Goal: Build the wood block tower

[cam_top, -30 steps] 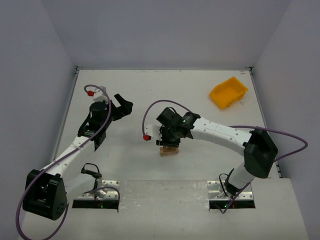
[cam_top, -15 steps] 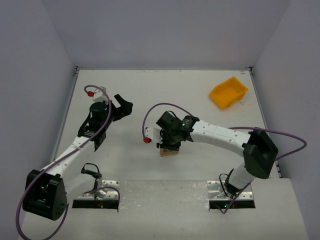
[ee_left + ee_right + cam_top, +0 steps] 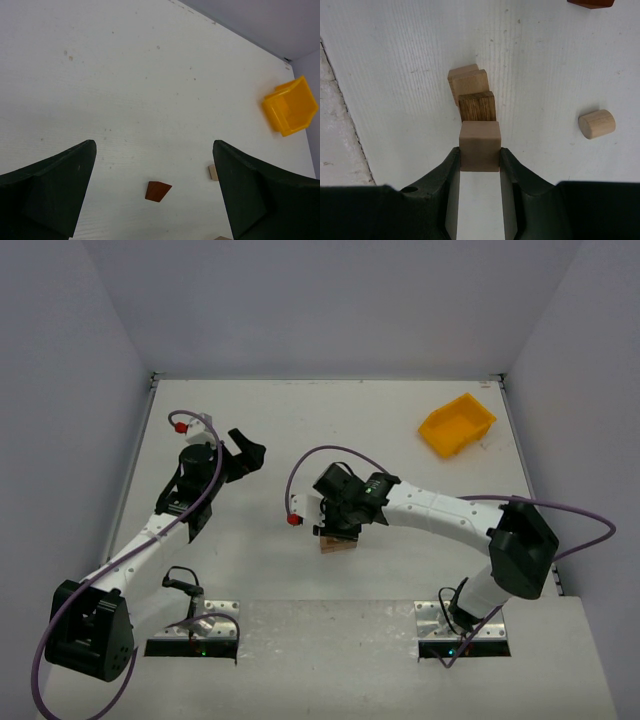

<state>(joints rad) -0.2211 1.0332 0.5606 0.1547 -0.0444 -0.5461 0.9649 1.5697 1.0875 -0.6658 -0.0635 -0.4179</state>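
A yellow plastic bin (image 3: 457, 424) sits in the upper right of the top view, near the far right corner of the white table (image 3: 300, 420) and askew to its edges; in the left wrist view it lies at the right edge (image 3: 291, 106). Plain pale grey walls (image 3: 330, 300) rise along the left, far and right sides of the table. A rougher, greyer board (image 3: 330, 660) runs along the bottom of the top view and shows as a strip at the left edge of the right wrist view.
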